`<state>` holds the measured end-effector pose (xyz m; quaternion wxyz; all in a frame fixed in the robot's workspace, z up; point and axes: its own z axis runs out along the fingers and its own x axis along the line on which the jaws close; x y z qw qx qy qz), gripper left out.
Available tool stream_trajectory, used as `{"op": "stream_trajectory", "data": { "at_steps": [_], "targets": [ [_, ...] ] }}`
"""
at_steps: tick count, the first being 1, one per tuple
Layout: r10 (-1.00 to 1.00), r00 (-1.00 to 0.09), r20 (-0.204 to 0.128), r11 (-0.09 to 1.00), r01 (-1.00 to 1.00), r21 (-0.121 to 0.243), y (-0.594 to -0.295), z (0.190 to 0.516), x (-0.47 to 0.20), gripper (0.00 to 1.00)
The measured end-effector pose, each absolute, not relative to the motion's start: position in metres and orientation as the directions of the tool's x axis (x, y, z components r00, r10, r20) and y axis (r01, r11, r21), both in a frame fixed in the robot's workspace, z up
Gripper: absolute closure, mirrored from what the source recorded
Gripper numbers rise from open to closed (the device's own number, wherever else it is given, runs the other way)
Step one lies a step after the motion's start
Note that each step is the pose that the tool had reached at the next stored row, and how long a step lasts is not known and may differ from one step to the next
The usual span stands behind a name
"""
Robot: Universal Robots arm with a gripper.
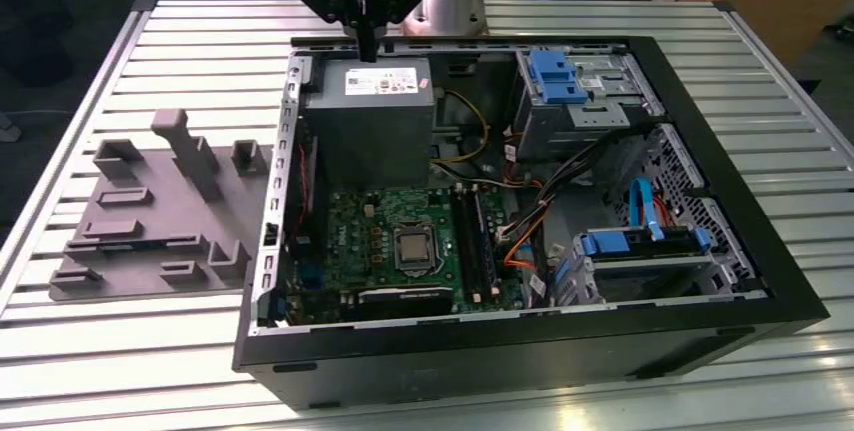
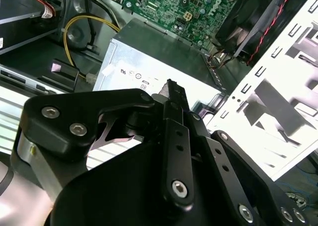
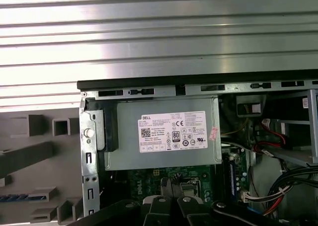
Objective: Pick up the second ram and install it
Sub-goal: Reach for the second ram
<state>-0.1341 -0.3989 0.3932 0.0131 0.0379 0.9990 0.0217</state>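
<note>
The gripper [image 1: 363, 46] hangs just above the back rim of the open computer case [image 1: 534, 366]. Right below it, the big grey power box [image 1: 367, 126] blocks the way down. Past the box, farther from the gripper, the green board [image 1: 374, 236] lies deep in the case, open from above. A bunch of wires [image 1: 521, 216] crowds one side of the board, near the metal drive cages [image 1: 581, 91]. On the gripper's other side, the thin case wall [image 1: 278, 201] stands between it and the grey tray [image 1: 147, 221], whose tall posts [image 1: 187, 151] stick up
</note>
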Motion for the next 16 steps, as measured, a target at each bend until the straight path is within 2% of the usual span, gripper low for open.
{"op": "stream_trajectory", "data": {
  "at_steps": [16],
  "targets": [
    [0.076,-0.997,-0.024,0.996,0.075,0.044,-0.3989,0.3928,-0.1405,0.89]
  ]
}}
